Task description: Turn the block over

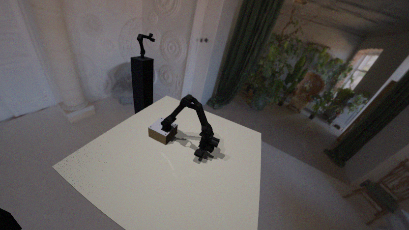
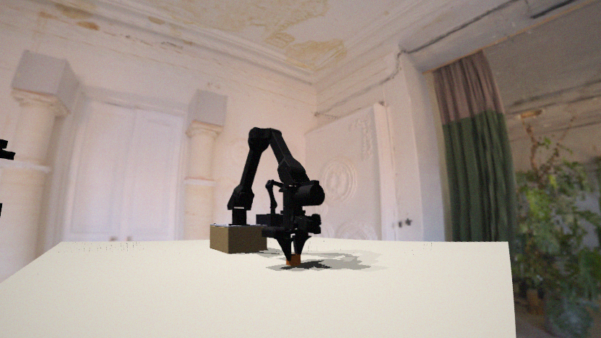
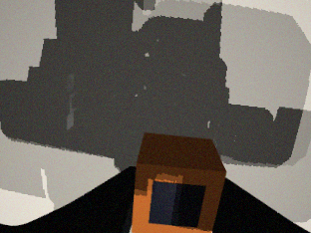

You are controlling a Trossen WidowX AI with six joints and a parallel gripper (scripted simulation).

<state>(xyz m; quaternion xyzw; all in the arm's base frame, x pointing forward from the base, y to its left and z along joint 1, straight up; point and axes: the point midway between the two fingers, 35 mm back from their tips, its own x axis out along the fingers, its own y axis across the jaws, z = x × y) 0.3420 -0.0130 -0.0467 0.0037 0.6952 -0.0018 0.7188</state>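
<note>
One orange block (image 2: pixel 295 260) (image 3: pixel 175 166), dark-marked face up (at my remote view), between my fingers (image 1: pixel 200 159) (image 2: pixel 285 248). Fingers: partly closed, gripping both its sides.

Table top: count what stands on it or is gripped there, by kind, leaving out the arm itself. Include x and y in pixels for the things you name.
Orange block with a dark square (image 2: pixel 294 261) (image 3: pixel 173 199): 1
Box under the arm's foot (image 1: pixel 156 137) (image 2: pixel 245 240): 1
Total: 2

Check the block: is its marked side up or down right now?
Up: the wrist view shows the orange block's dark square facing the camera above.
</note>
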